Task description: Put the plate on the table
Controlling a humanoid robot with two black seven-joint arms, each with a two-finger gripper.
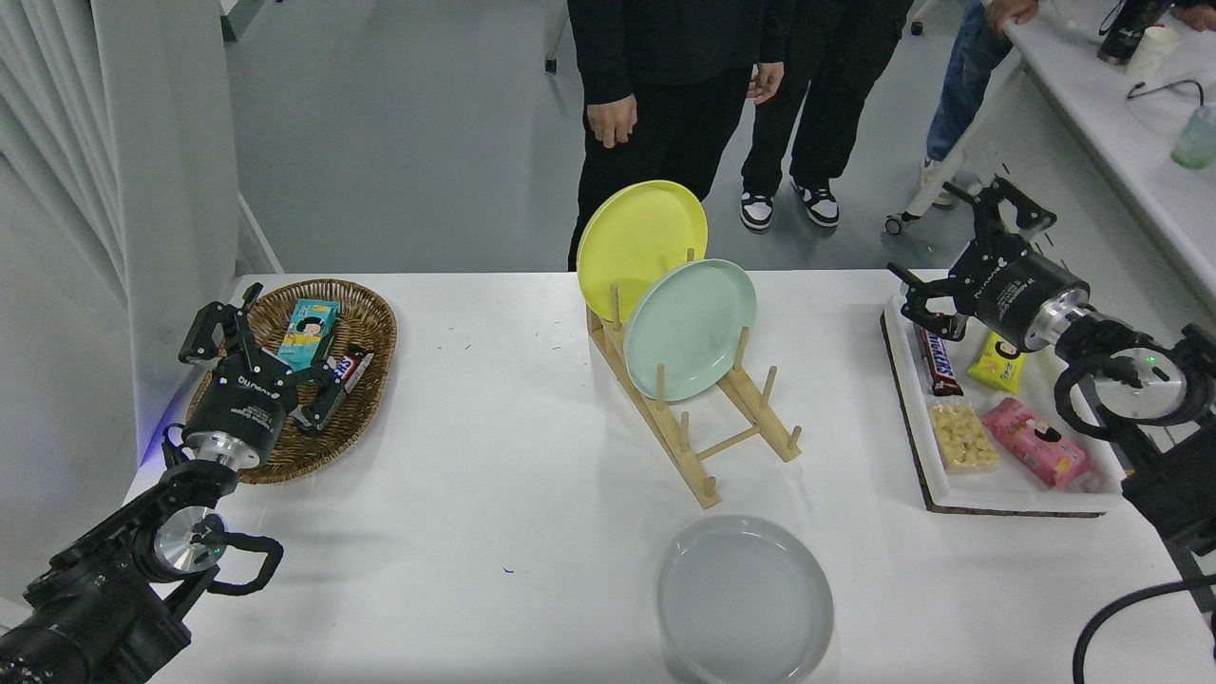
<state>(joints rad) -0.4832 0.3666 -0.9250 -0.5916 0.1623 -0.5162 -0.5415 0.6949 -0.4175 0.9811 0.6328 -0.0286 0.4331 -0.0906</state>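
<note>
One round grey plate (745, 598) lies flat on the table (494, 494).

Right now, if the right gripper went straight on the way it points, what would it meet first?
Probably nothing: the open right gripper points up and left, past the table's far edge toward the floor. Depth is unclear.

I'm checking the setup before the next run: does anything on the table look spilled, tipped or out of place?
Nothing is spilled or tipped. The one near-miss: the grey plate lies flat close to the near edge of the table, though its lowest rim is cut off by the picture. The yellow plate and mint plate stand in the wooden rack.
</note>
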